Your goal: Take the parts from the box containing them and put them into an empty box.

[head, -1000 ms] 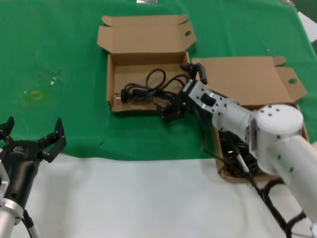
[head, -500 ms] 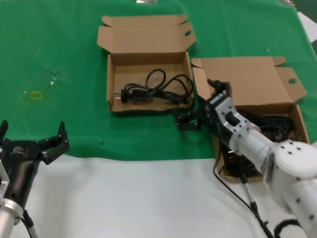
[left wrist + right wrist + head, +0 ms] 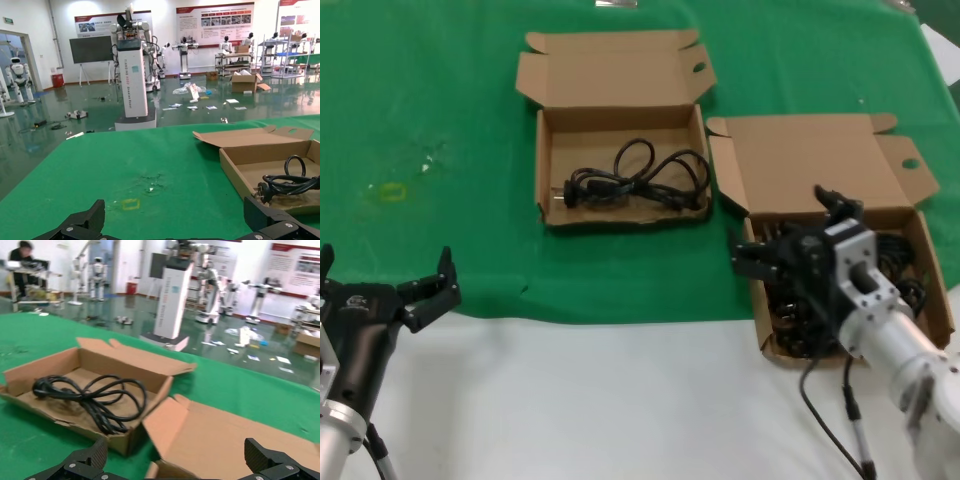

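Observation:
The box containing the parts [image 3: 810, 160] sits at the right with its lid back, and several black cords [image 3: 898, 262] lie tangled inside it. My right gripper [image 3: 790, 232] hovers open over its left side with nothing between the fingers. The other box [image 3: 544, 170], ragged along its front edge, lies farther off to the left and holds one coiled cord [image 3: 630, 180]. The right wrist view shows that cord [image 3: 90, 395] in its box [image 3: 30, 372], with the near box's lid [image 3: 225, 440] below my right gripper [image 3: 177, 460]. My left gripper [image 3: 385, 265] stays parked open at the near left.
Green cloth [image 3: 440, 100] covers the far table and a white strip [image 3: 570, 400] runs along the front. A small yellow mark [image 3: 392, 192] lies on the cloth at the left. In the left wrist view the ragged box [image 3: 240, 175] and its cord [image 3: 287, 181] lie off to the side.
My right gripper has drawn back from the ragged box's front right corner to above the box with several cords, staying open. The single cord stays in the ragged box. The left arm barely moved.

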{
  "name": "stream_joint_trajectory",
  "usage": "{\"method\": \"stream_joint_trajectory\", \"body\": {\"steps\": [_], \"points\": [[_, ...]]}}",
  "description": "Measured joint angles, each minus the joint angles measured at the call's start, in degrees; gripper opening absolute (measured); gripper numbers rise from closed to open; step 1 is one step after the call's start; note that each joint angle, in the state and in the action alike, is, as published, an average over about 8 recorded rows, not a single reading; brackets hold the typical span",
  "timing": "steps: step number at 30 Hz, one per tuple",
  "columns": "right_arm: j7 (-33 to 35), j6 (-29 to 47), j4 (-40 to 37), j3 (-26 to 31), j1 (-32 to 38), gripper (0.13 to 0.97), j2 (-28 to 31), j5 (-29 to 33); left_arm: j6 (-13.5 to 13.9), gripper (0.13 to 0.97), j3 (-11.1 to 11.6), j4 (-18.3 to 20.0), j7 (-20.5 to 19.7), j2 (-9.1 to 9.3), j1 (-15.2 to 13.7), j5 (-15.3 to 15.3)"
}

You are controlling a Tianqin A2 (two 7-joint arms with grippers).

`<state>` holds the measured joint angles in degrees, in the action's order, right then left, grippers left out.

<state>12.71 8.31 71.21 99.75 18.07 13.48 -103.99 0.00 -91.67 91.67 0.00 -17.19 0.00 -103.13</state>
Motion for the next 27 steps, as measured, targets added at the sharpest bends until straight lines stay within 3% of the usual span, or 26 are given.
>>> {"method": "stream_joint_trajectory", "body": {"steps": [14, 27], "points": [[-9.8, -6.4, 15.8, -6.2, -13.9, 0.966, 2.9, 0.7, 0.0, 0.966, 0.0, 0.0, 0.0, 0.0, 0.0, 0.0], [-10.8, -7.1, 17.4, -6.9, -15.4, 0.966, 3.2, 0.7, 0.0, 0.966, 0.0, 0.0, 0.0, 0.0, 0.0, 0.0]]}}
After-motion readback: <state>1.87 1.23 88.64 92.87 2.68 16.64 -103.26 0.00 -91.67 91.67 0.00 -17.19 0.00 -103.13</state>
